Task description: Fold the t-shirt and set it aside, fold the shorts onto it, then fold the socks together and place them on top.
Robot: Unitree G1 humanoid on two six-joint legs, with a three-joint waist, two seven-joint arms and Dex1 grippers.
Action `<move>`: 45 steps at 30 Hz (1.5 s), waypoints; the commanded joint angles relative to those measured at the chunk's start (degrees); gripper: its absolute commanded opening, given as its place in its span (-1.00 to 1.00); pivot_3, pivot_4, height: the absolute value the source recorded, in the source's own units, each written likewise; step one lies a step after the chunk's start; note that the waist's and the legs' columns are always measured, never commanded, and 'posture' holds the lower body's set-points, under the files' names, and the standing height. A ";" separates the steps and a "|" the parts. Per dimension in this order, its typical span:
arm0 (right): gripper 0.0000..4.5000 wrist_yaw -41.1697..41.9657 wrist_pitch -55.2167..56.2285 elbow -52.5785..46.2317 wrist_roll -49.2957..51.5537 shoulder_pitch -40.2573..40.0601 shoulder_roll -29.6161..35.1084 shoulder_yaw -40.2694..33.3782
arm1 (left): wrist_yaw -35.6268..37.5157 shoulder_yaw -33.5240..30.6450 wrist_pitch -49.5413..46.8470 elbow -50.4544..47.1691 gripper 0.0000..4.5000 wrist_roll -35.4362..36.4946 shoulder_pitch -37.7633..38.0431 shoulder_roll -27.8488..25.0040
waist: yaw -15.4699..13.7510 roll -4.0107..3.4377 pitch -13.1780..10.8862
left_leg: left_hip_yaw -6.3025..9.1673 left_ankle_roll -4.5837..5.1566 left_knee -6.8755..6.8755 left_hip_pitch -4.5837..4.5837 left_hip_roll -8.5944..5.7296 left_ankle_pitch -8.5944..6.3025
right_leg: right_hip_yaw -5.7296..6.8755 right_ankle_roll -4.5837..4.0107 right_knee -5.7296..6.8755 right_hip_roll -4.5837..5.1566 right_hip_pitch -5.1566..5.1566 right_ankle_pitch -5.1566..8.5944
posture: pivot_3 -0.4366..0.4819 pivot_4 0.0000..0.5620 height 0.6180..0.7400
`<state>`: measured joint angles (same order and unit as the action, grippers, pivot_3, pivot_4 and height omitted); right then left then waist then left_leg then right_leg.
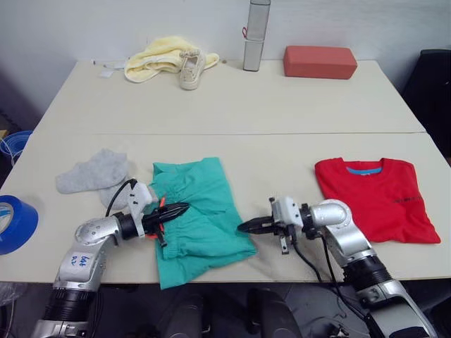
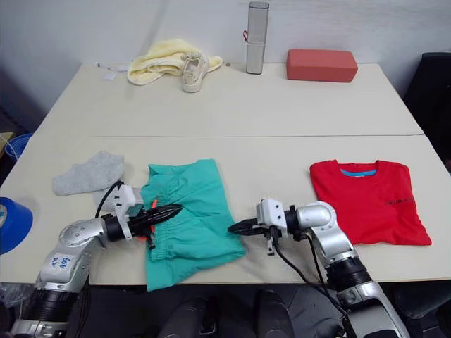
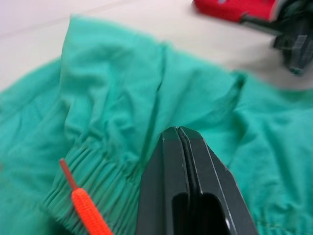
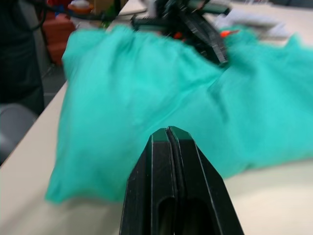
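Both grippers [image 1: 180, 209] [image 1: 248, 225] w/ jaws closed (empty) flank shorts [image 1: 201, 218]; socks [image 1: 95, 171] beside.

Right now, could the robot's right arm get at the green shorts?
Probably yes: the right gripper sits, fingers shut, right at the edge of the shorts.

Left arm reaches in from the near left edge, forearm angled up and to the right, wrist roughly level. Left gripper [image 1: 180, 208] points right, low over the surface, its two black fingers [image 3: 188, 181] pressed flat together, nothing held between them.

Right arm comes in from the near right, elbow bent, forearm turned back toward the left. Right gripper [image 1: 245, 225] points left, fingers [image 4: 173, 181] likewise closed tip to tip, empty. The two grippers face each other, apart.
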<state>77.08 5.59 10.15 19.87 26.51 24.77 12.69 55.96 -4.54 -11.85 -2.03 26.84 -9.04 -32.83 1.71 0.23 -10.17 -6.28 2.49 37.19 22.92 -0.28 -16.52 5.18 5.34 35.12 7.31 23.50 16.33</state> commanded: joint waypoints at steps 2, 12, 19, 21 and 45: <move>-0.99 -2.45 -4.50 -3.14 0.79 3.89 -3.44 1.22 | 1.44 0.68 -0.82 -2.13 -1.00 0.52 -7.45 -0.67 | -0.28 0.01 0.00 | 0.04 -0.01 0.03 0.02 0.00 0.00 | 0.05 0.00 -0.01 0.01 -0.02 0.00 | -0.05 -0.47 1.00; -0.99 -9.41 0.39 8.25 -11.83 5.19 -8.44 7.70 | -4.03 7.96 1.74 12.17 -1.00 -11.37 -15.04 3.77 | -0.03 0.06 0.01 | -0.13 0.39 0.15 0.18 -0.05 0.14 | 0.88 0.02 0.30 0.18 0.05 -0.02 | -0.05 -0.47 1.00; -0.99 -6.57 5.86 8.93 -10.25 1.35 -1.22 2.71 | -9.37 5.87 6.61 15.90 -1.00 -16.05 -13.14 3.17 | -0.19 0.07 0.01 | -0.11 0.44 0.30 0.14 -0.06 0.14 | 0.89 0.03 0.41 0.27 -0.03 -0.02 | -0.05 -0.47 1.00; -0.99 -4.16 8.95 8.16 -5.31 0.94 -1.07 -0.43 | -7.62 3.39 10.19 14.46 -1.00 -12.82 -12.15 3.85 | -0.17 0.07 0.01 | -0.09 0.25 0.28 0.06 -0.06 0.02 | 0.88 0.03 0.39 0.28 -0.09 -0.02 | -0.05 -0.47 1.00; 0.99 -17.18 -82.37 9.04 9.54 20.86 -3.93 3.81 | 0.68 -3.32 8.00 1.05 -1.00 -7.71 8.09 -5.95 | 0.01 -0.02 0.03 | 0.04 0.01 0.01 0.11 0.07 -0.13 | 0.97 -0.31 0.04 0.35 0.08 0.06 | -0.05 -0.47 1.00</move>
<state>60.36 -72.45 17.48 28.64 48.81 22.05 13.08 57.61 -8.33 -4.80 -1.67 20.51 -0.74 -39.06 1.72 0.22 -10.14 -6.25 2.50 37.18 23.02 -0.21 -16.64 6.16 5.03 35.15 7.66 23.58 16.39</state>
